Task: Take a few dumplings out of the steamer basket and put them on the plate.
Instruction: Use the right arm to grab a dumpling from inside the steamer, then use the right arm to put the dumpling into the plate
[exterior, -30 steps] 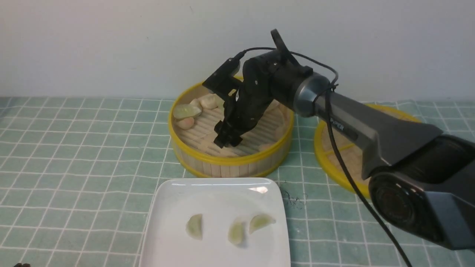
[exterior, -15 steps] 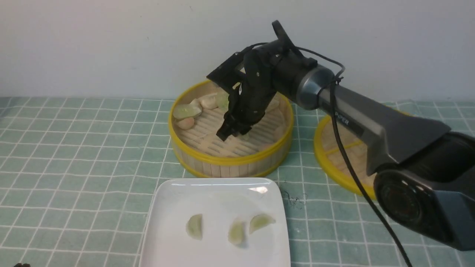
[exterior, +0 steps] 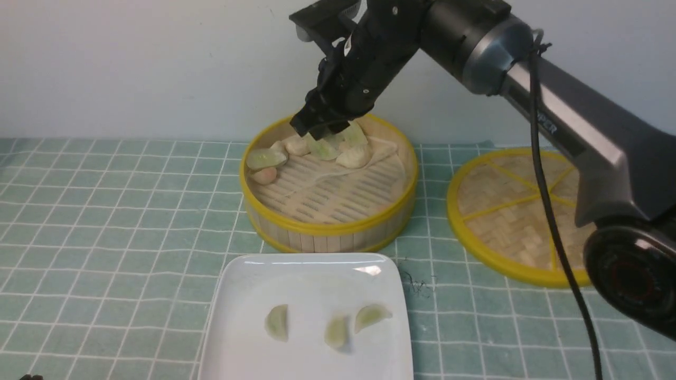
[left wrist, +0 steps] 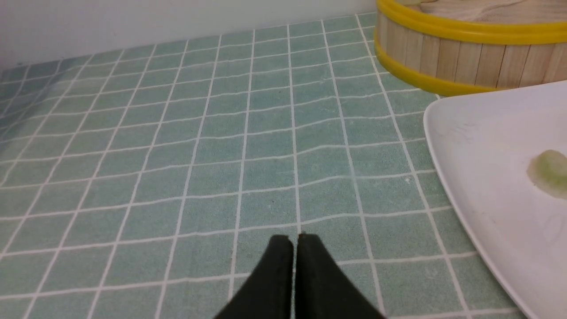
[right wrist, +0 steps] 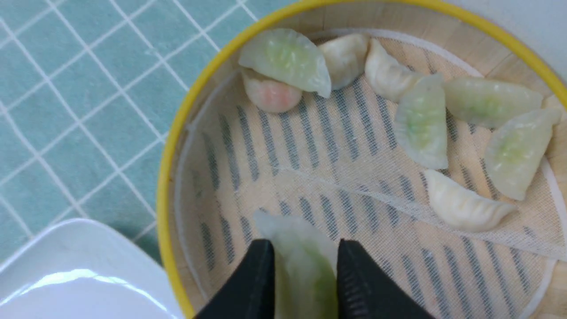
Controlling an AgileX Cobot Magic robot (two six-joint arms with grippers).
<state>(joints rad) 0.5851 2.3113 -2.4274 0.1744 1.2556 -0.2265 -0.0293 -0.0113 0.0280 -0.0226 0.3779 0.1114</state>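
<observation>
The steamer basket point(exterior: 327, 229) stands at the back centre, with several dumplings point(exterior: 264, 157) along its far side. They also show in the right wrist view point(right wrist: 421, 119). My right gripper point(exterior: 321, 125) hangs above the basket. In its wrist view the right gripper point(right wrist: 305, 243) is shut on a pale green dumpling point(right wrist: 303, 266). The white plate point(exterior: 306, 279) lies in front of the basket with three green dumplings point(exterior: 337, 331) on it. My left gripper point(left wrist: 294, 239) is shut and empty, low over the cloth beside the plate point(left wrist: 487, 146).
The flat woven lid point(exterior: 517, 211) with yellow spokes lies right of the basket. The white liner point(right wrist: 398, 204) is folded across the basket floor. A green checked cloth point(exterior: 105, 211) covers the table. A pale wall stands close behind the basket.
My right gripper has risen from the basket floor, up and toward the back, with the green dumpling in it. The lid, earlier partly hidden by the arm, now shows more fully.
</observation>
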